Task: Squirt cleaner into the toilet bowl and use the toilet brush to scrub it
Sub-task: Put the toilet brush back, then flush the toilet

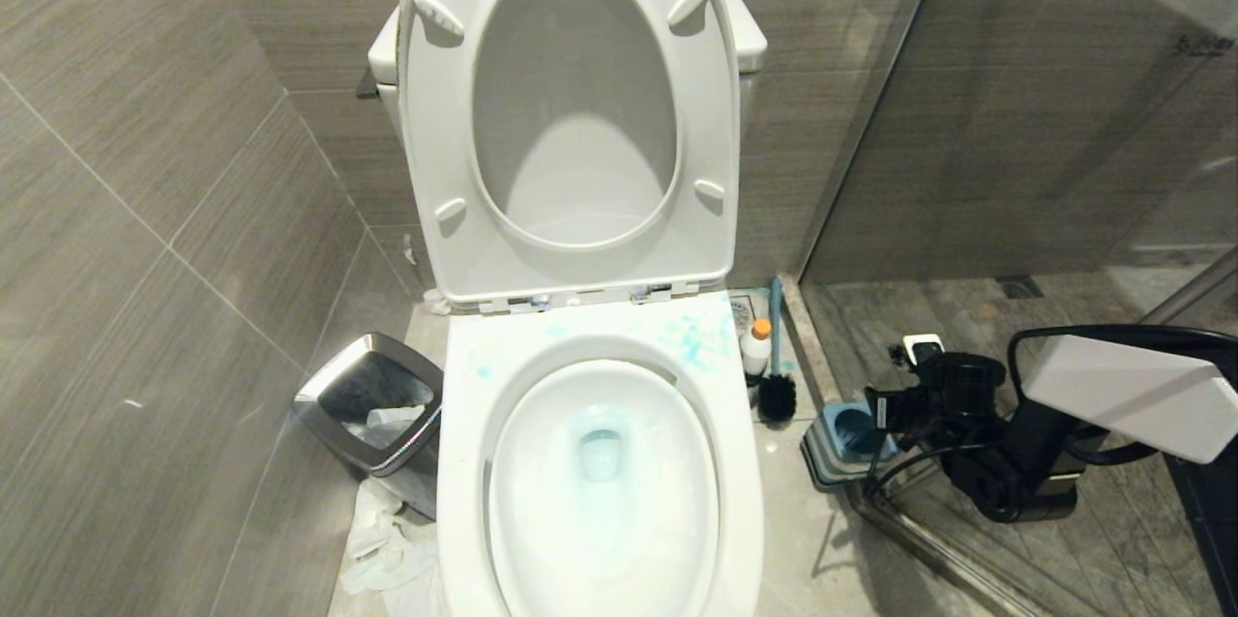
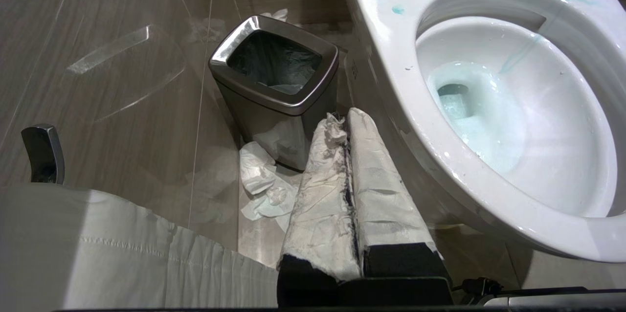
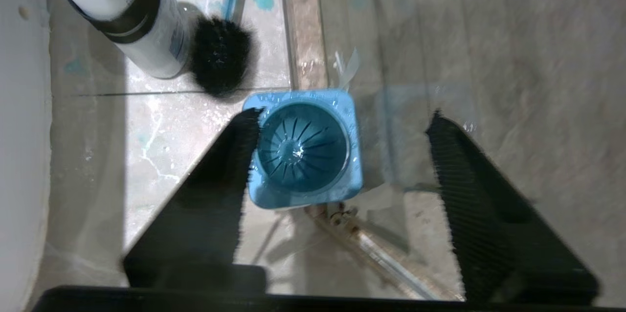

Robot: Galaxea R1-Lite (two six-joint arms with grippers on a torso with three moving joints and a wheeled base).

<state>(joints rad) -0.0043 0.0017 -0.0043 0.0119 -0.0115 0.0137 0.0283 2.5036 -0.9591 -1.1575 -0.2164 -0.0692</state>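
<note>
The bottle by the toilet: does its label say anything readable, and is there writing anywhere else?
Nothing can be read.
Bottle: blue print on the white label, too small and blurred to read.
Toilet, bin, brush holder: no writing visible.

Glossy ceramic toilet bowl (image 1: 464,424)

The toilet bowl (image 1: 600,540) is glossy white, its rim speckled with blue-teal splashes, the water pale teal. The cleaner (image 1: 756,348) is white with an orange cap and a black band. The toilet brush (image 1: 776,375) has a slate-blue handle and black bristles. The brush holder (image 3: 304,148) is blue, ribbed inside. The waste bin (image 1: 372,409) is steel-rimmed. Wall tiles (image 1: 145,211) are grey-brown, streaked.
</note>
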